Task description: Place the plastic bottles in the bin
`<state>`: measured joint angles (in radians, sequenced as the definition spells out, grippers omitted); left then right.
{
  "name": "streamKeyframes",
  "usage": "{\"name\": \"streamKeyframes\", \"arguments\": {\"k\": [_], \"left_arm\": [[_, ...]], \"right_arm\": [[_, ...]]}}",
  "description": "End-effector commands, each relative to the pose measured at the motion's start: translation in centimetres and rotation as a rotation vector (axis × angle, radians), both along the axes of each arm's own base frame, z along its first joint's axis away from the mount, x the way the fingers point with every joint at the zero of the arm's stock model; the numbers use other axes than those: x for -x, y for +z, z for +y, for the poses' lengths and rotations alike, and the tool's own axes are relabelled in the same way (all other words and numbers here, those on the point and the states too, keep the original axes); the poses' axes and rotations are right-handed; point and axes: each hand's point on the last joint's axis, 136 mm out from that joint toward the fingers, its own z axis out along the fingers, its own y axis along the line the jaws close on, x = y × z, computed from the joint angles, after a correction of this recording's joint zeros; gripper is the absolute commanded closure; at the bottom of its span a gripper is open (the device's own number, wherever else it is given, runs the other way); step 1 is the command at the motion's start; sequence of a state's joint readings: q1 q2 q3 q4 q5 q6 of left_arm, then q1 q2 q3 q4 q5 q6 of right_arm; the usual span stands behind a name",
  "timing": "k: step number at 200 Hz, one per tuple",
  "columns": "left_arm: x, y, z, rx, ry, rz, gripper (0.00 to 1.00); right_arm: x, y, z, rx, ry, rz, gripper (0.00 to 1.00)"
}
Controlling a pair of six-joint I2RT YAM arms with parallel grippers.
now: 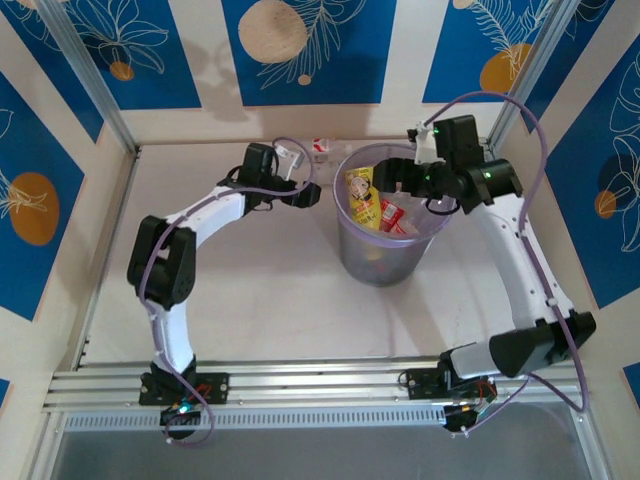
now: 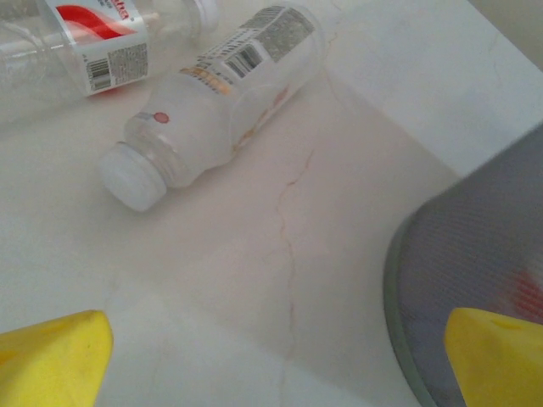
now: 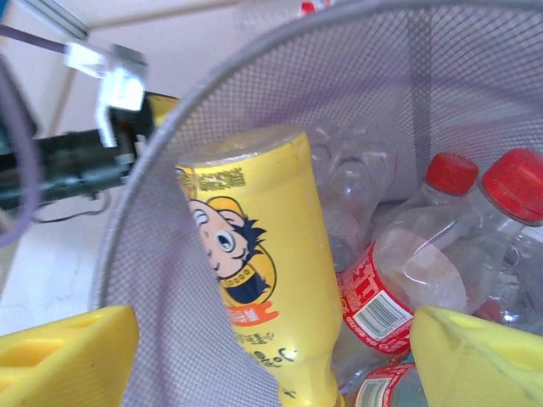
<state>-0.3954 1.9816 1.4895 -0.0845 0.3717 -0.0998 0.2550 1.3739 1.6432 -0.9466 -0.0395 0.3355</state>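
Marble-look white tabletop is your biggest thing here, with faint cracks running across it in the left wrist view.

Next down, the bin: it's a grey-lavender mesh bucket standing upright right of centre, toward the back of the table. Its rim also curves across the right wrist view, and its wall shows low on the right of the left wrist view.

Your right gripper hangs over the bin's mouth, looking down into it. Its yellow fingers sit wide apart with nothing pinched between them.

Your left gripper is just left of the bin, low over the table. Fingers are spread as far as they go, and there's only bare table between them.

Bottles now. Inside the bin, a yellow bottle with a cartoon face leans against the mesh; you can spot it from the top camera too. Beside it are two clear red-capped bottles with red labels, on a heap of other clear ones.

Out on the table, a white-capped bottle lies on its side ahead of your left gripper, cap pointing back toward it. A red-labelled bottle lies just beyond that, close to it; can't tell if they touch.
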Motion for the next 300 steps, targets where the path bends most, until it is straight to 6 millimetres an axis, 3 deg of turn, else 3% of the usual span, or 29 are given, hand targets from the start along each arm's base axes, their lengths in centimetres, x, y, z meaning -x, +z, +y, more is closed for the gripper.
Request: {"name": "streamKeyframes", "arguments": {"k": [1, 52, 89, 139, 218, 284, 300], "left_arm": [[-2.6, -0.3, -0.6, 0.083, 0.008, 0.021, 0.00], [-7.5, -3.2, -1.6, 0.167, 0.087, 0.076, 0.00], [-9.4, -5.6, -1.6, 0.251, 0.156, 0.141, 0.00], [-10.3, -8.0, -1.4, 0.263, 0.207, 0.188, 0.00], [-11.3, -9.5, -1.8, 0.411, 0.234, 0.245, 0.13], [-10.4, -10.4, -2.3, 0.426, 0.207, 0.292, 0.18], [-10.3, -10.6, -2.4, 0.431, 0.205, 0.295, 0.24]], "right_arm": [[1.2, 0.6, 0.0, -0.078, 0.006, -0.002, 0.17], [2.1, 0.4, -1.3, -0.084, -0.025, -0.003, 0.17], [2.5, 0.2, -2.0, -0.084, -0.039, -0.003, 0.17], [2.8, 0.3, -2.8, -0.082, -0.055, -0.007, 0.18], [3.0, 0.6, -3.2, -0.071, -0.065, -0.016, 0.18], [2.8, 0.5, -3.3, -0.070, -0.069, -0.015, 0.18], [2.8, 0.5, -3.2, -0.074, -0.066, -0.015, 0.18]]}}
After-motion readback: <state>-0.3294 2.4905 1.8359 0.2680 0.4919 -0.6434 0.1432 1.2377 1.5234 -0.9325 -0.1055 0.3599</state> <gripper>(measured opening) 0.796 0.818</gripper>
